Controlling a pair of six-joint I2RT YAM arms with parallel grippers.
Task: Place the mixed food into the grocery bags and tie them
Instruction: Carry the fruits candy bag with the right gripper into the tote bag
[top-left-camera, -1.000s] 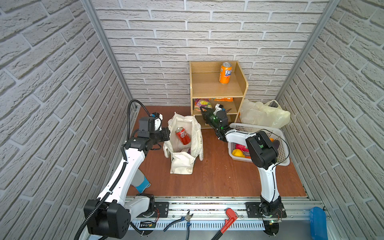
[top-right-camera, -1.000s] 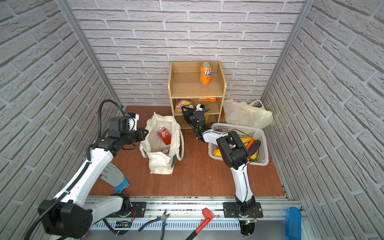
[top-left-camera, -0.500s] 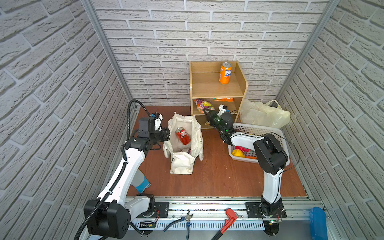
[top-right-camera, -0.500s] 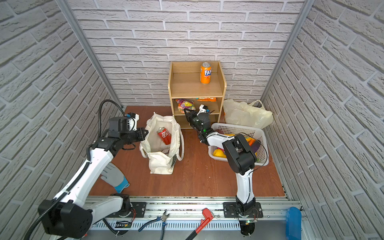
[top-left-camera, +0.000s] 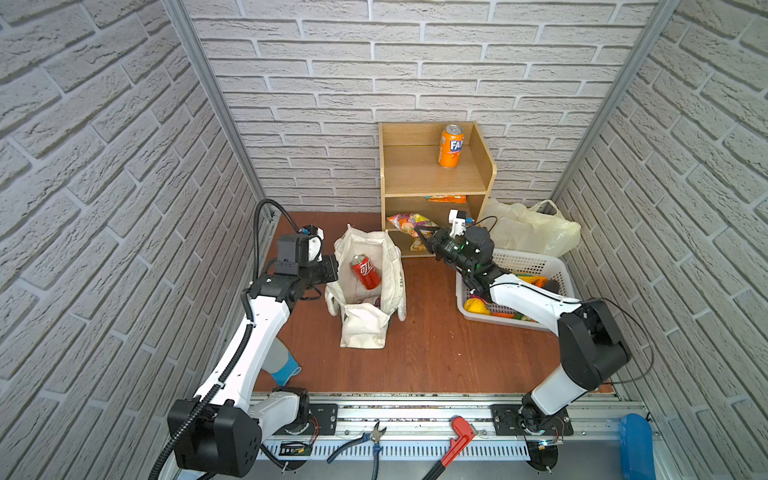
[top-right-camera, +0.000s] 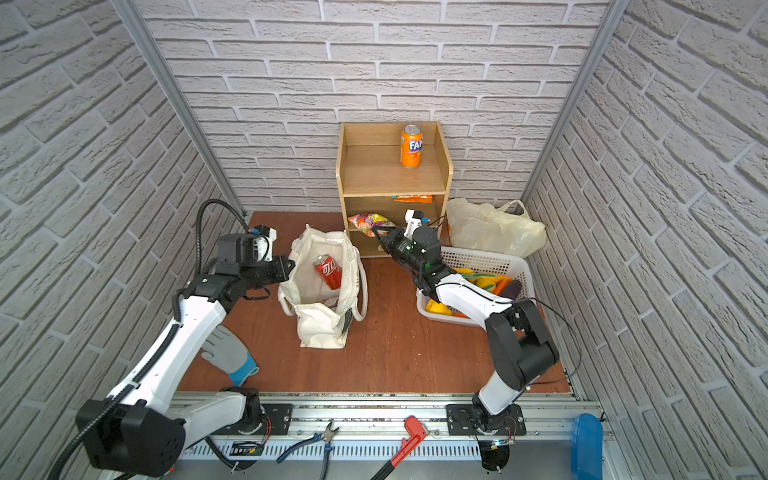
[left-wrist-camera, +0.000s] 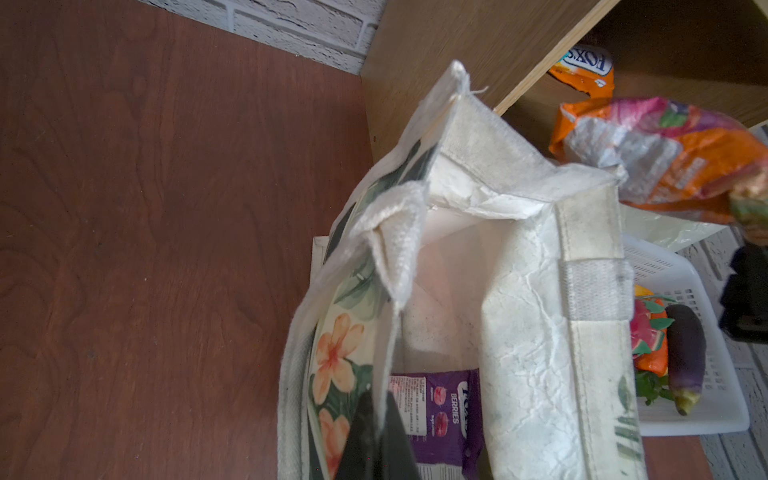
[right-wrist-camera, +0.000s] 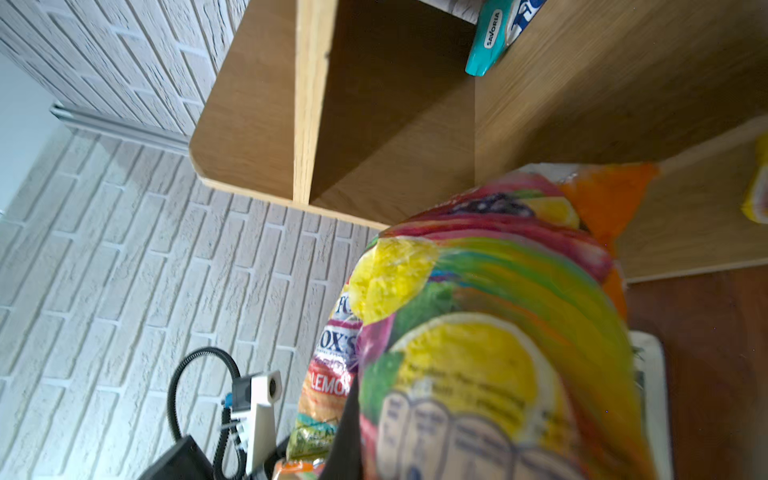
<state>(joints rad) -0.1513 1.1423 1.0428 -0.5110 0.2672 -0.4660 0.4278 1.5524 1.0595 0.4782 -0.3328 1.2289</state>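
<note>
Canvas tote (top-left-camera: 363, 328): boxy, cream, rumpled cloth with a flower print on one side. It stands open on the reddish wood-grain tabletop (top-left-camera: 436, 357), left of the middle.
Inside the tote: a glossy red soda can (top-left-camera: 365, 272) leans tilted against the wall, and a crinkly purple snack packet (left-wrist-camera: 444, 411) lies lower down.
Left gripper (left-wrist-camera: 376, 415): clenched on the tote's rim, with a strip of cloth pinched between its dark fingers.
Right gripper (top-left-camera: 422, 237): clamped on one end of a multicoloured snack packet (top-left-camera: 409, 221) of shiny, crumpled foil. It holds the packet just in front of the wooden shelf unit (top-left-camera: 432, 183), at its lower opening and close to the tote's far rim.
Plastic carrier bag (top-left-camera: 528, 230): thin, pale yellow, slumped by the back wall, right of the shelf unit and behind the basket.
White basket (top-left-camera: 528, 266): rectangular perforated plastic. The right arm lies across it and hides much of the toy produce. A smooth dark purple aubergine (left-wrist-camera: 685, 353) shows along one side.
Shelf unit: an orange Fanta can (top-left-camera: 450, 145) stands upright on top, and an orange packet (top-left-camera: 446, 198) lies on the shelf below.
Front edge: a grey glove (top-right-camera: 226, 355) with a blue cuff lies beside the left arm, and pliers (top-left-camera: 370, 436) rest on the metal rail.
</note>
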